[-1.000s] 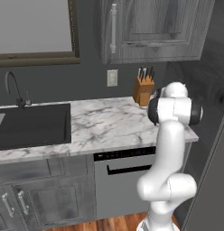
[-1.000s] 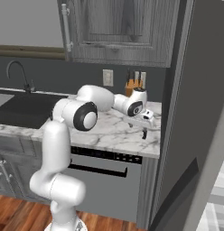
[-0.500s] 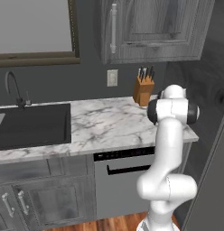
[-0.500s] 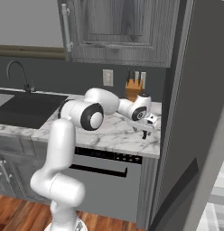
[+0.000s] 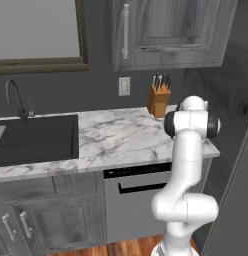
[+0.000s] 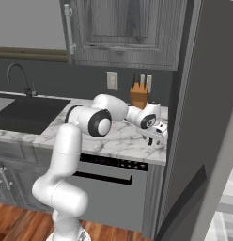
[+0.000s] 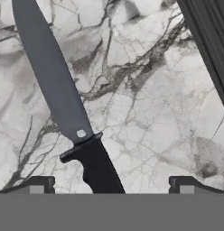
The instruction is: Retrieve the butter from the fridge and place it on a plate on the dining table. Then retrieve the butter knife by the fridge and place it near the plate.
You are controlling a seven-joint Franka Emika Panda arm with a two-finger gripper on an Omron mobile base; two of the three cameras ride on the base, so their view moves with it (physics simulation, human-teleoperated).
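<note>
Claw (image 7: 111,182) hangs wide open over the butter knife (image 7: 64,99), handle lined up between its fingertips, probably for grabbing.

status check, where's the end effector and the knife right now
End effector open, low over the marble counter by the fridge. Butter knife lies flat between the fingertips, not gripped. Nothing in the way.
</note>
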